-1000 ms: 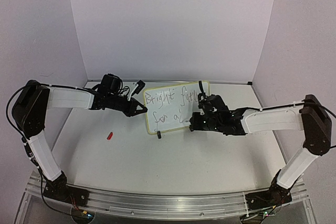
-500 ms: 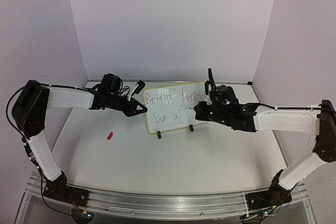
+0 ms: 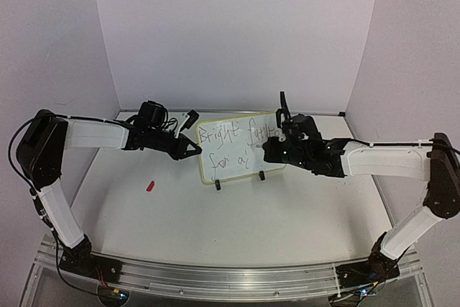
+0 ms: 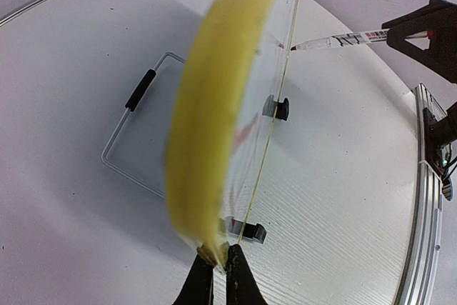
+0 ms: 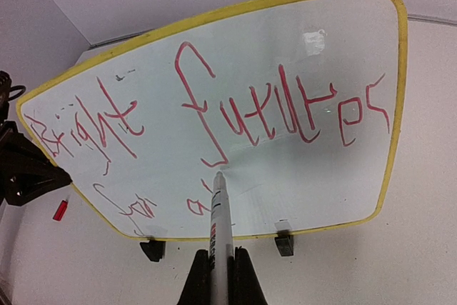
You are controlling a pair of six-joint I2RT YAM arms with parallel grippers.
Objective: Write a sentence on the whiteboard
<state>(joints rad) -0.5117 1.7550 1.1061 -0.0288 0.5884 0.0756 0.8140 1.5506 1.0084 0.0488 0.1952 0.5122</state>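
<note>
The top camera faces 12 o'clock from afar; the wrist cameras, close at 9 and 3 o'clock, share the yellow-rimmed white board (image 3: 237,172).

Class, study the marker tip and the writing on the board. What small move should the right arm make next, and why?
Probably draw the marker tip down the whiteboard for the next letter. The lower line of the sentence stops at "for al", the tip sits just right of that "a", and the left end effector pinches the board's edge.
</note>
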